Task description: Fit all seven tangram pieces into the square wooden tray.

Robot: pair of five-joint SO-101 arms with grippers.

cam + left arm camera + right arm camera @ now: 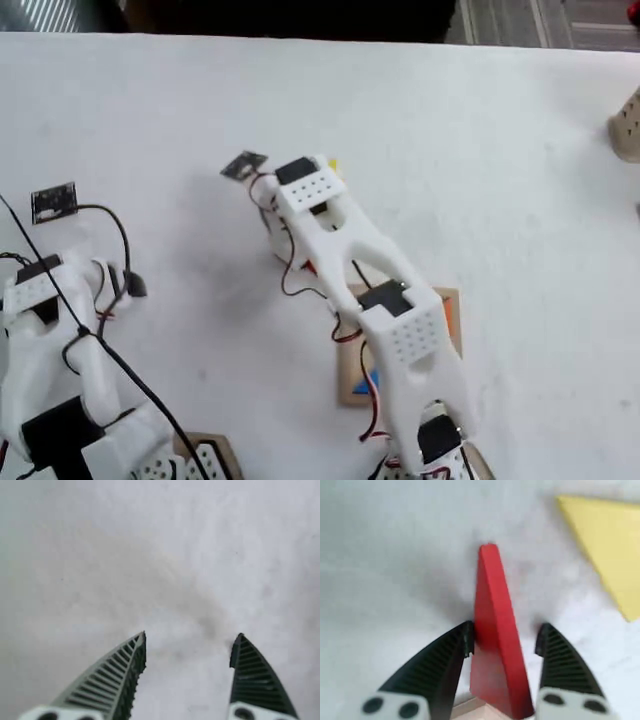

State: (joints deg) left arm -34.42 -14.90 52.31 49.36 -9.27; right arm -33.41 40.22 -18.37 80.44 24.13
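A red triangle piece (495,630) stands tipped up on its edge on the white table between the fingers of my right gripper (505,627). The gripper is open; one finger touches the piece's side and the other stands a little apart. A yellow piece (610,545) lies flat just beyond it. The square wooden tray (450,298) sits under the right arm (370,270), with an orange piece (453,322) and a blue piece (372,381) showing inside; the arm hides the rest. My left gripper (187,640) hangs open over bare table.
The left arm (50,300) is folded at the table's near left. A perforated beige object (625,125) stands at the right edge. A wooden base plate (215,455) lies at the front edge.
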